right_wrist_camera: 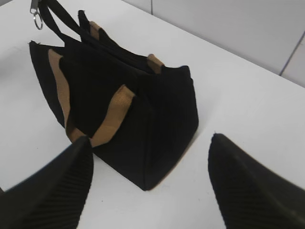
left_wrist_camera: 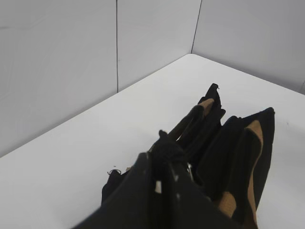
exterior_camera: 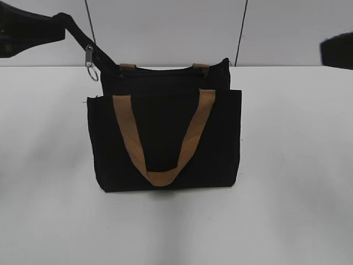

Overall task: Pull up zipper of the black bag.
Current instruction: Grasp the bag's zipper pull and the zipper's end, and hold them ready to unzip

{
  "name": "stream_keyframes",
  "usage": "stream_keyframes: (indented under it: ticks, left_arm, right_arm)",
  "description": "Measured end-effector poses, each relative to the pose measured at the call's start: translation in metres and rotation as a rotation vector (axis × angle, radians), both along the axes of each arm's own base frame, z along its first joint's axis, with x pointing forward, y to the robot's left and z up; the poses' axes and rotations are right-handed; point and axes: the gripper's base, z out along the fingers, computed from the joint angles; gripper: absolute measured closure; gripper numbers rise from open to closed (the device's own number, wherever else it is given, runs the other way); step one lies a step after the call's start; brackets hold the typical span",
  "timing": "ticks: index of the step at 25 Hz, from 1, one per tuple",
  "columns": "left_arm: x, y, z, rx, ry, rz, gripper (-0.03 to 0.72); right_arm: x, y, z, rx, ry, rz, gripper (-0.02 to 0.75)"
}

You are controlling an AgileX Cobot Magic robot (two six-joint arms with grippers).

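The black bag (exterior_camera: 165, 138) stands upright in the middle of the white table, tan strap handles at front and back. A black zip-track tail runs up and left from its top left corner. The zipper (exterior_camera: 89, 56), a small silver slider with a ring, hangs on that tail just below my left gripper (exterior_camera: 62, 26). The left gripper is shut on the tail's end, above and left of the bag; in the left wrist view (left_wrist_camera: 164, 160) its jaws pinch black fabric over the bag (left_wrist_camera: 228, 148). My right gripper (right_wrist_camera: 150, 140) is open and empty, off the bag's (right_wrist_camera: 157, 109) right end; the zipper (right_wrist_camera: 34, 9) shows far left.
The white table (exterior_camera: 298, 193) spreads around the bag. Grey wall panels (exterior_camera: 165, 27) stand close behind it. The right arm (exterior_camera: 337, 49) shows at the exterior view's upper right edge.
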Motion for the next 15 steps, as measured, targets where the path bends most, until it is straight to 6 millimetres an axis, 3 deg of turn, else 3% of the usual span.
stream_keyframes:
  ticks: [7,15]
  left_arm:
    - [0.000,0.000,0.000,-0.001,0.000,0.003,0.667]
    - [0.000,0.000,0.000,0.000,0.000,0.004,0.667]
  right_arm:
    - [0.049,0.072,-0.024,-0.031,0.055,0.193,0.159]
    - [0.073,0.163,-0.053,-0.061,0.071,0.340,0.159]
